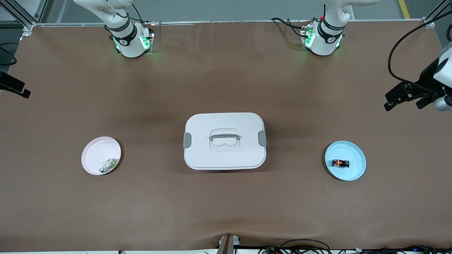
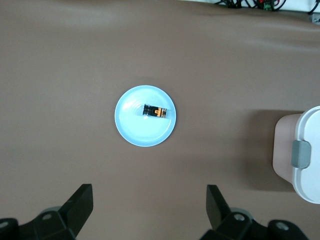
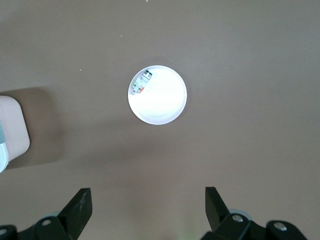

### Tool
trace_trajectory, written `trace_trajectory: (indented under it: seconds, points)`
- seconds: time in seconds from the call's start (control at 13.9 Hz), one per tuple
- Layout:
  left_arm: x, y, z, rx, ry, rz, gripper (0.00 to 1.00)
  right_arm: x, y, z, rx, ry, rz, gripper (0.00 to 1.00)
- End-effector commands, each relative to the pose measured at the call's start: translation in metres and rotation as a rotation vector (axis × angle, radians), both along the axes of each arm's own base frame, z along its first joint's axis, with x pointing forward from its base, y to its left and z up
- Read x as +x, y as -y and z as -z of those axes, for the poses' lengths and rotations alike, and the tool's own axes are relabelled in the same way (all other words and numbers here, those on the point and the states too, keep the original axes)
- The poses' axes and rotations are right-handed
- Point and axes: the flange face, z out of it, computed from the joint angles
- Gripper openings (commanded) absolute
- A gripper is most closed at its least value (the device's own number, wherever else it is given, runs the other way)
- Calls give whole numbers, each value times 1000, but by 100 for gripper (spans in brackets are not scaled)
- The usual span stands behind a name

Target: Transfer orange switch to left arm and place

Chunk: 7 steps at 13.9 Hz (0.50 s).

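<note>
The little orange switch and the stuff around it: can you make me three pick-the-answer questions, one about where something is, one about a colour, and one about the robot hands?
1. Where does the orange switch lie?
A. on the blue plate
B. on the box lid
C. on the bare table

2. What colour is the plate that holds the small green-and-white part?
A. blue
B. pink
C. yellow

3. How are the fingers of the left hand and the right hand?
A. both shut
B. one shut on the switch
C. both open, holding nothing

Answers:
1 A, the switch sits inside the blue plate toward the left arm's end of the table.
2 B, that part lies in the pink plate toward the right arm's end, with the white box between the two plates.
3 C, each wrist view shows two fingers spread wide above a plate, with nothing between them.
</note>
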Motion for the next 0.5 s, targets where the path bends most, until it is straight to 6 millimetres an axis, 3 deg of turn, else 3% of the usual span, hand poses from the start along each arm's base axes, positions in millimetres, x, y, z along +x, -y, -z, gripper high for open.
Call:
trace_trajectory:
  seconds: [0.0, 0.43]
  points:
    - [-4, -2, -6, -12, -8, 7, 100, -4, 0, -2, 11, 5, 9, 100]
    - [-4, -5, -4, -11, -12, 11, 100, -5, 6, -1, 47, 3, 24, 100]
